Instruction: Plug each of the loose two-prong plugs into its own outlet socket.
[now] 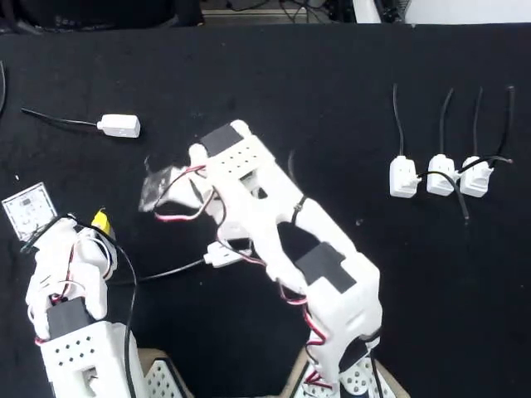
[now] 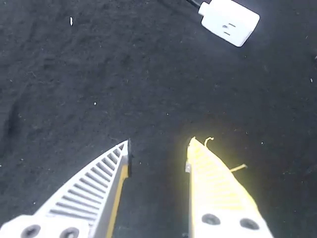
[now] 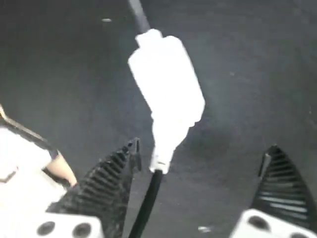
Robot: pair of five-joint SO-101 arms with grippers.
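A white outlet socket with a thin cord lies at the far left; its two-slot face is well ahead of my left gripper. That gripper is open and holds nothing, low over the cloth at the near left. A white outlet socket with a corded plug at its other end lies partly under the right arm. My right gripper is open above the cloth left of centre. Ahead of its spread fingers lies that same socket and plug.
Three white corded blocks sit in a row at the right, cords running to the far edge, a black cord looping across them. A small white square card lies beside the left arm. Black cloth covers the table.
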